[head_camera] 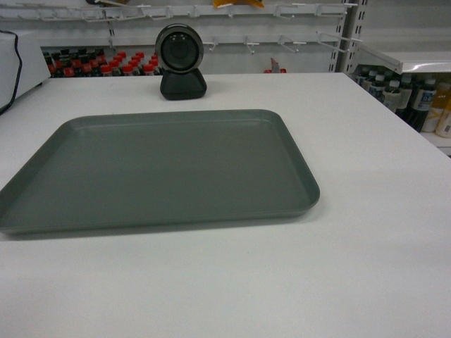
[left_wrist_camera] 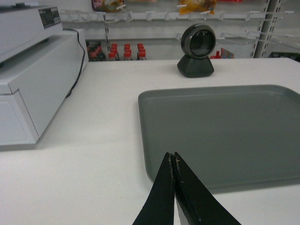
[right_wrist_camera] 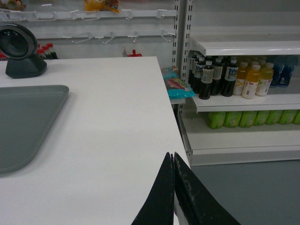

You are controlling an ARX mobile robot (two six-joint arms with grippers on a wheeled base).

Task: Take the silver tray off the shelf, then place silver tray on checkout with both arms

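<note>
The silver tray (left_wrist_camera: 220, 131) lies flat on the table (left_wrist_camera: 93, 178), ahead and right of the left pincer (left_wrist_camera: 174, 161) and ahead-left of the right pincer (right_wrist_camera: 173, 161). Behind the tray stands a scanner (left_wrist_camera: 197, 50). A machine (left_wrist_camera: 33, 79) sits left of the left pincer; shelves (right_wrist_camera: 243, 101) stand right of the right pincer.

The dull grey silver tray (head_camera: 162, 169) is lying flat, empty, being borne by the white checkout (head_camera: 338, 267).
</note>
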